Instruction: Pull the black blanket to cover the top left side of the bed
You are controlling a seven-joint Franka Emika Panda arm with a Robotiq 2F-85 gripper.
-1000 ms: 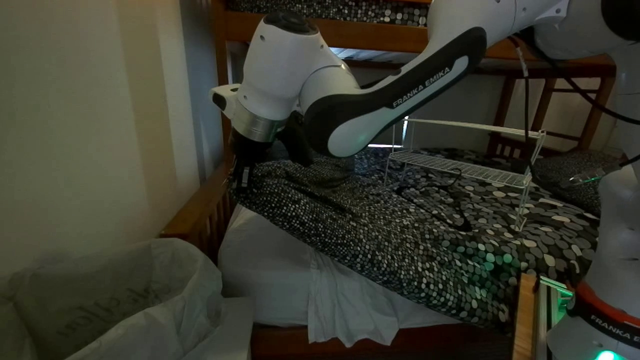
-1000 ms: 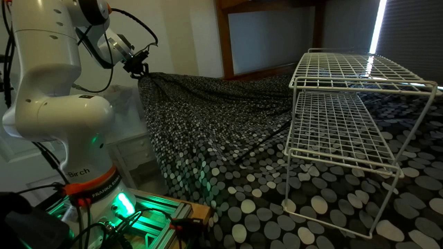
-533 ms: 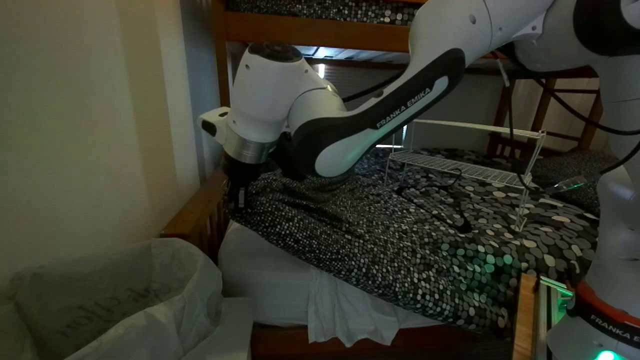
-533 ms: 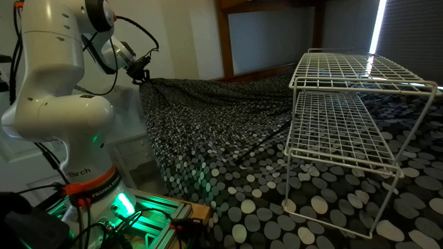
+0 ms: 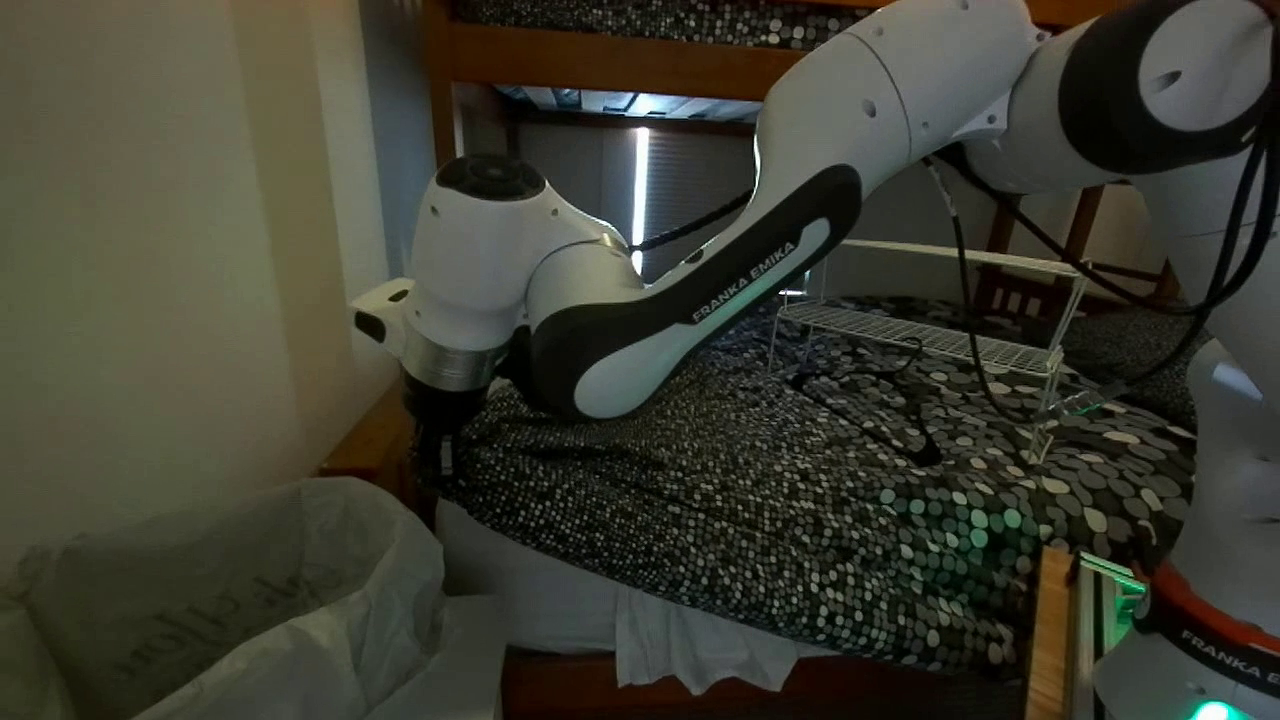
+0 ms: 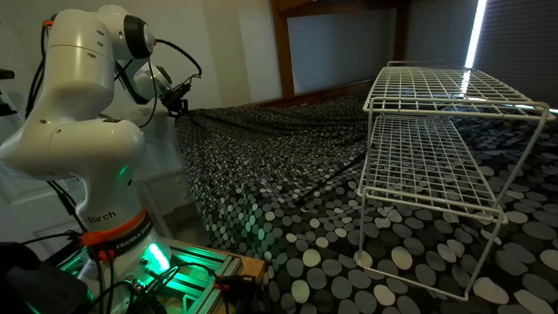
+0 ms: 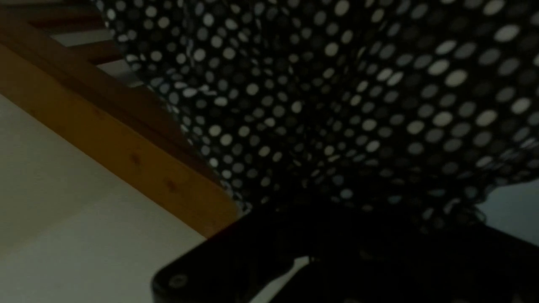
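The black blanket with pale spots lies over the bed, whose white sheet and mattress show below the blanket's edge. My gripper is at the bed's corner beside the wooden end rail. It is shut on the blanket's corner, and the cloth bunches toward it in both exterior views, also at the gripper. In the wrist view the blanket gathers at the dark gripper. The fingertips are too dark to make out there. The pillow is partly hidden behind the cable.
A white wire rack stands on the blanket with a black hanger beside it. A white bag stands near the bed's end, close to the wall. The upper bunk's rail runs above the arm.
My gripper has moved down and left in an exterior view, drawing the blanket's corner with it. The blanket's edge now hangs lower over the white mattress. The rack has not moved.
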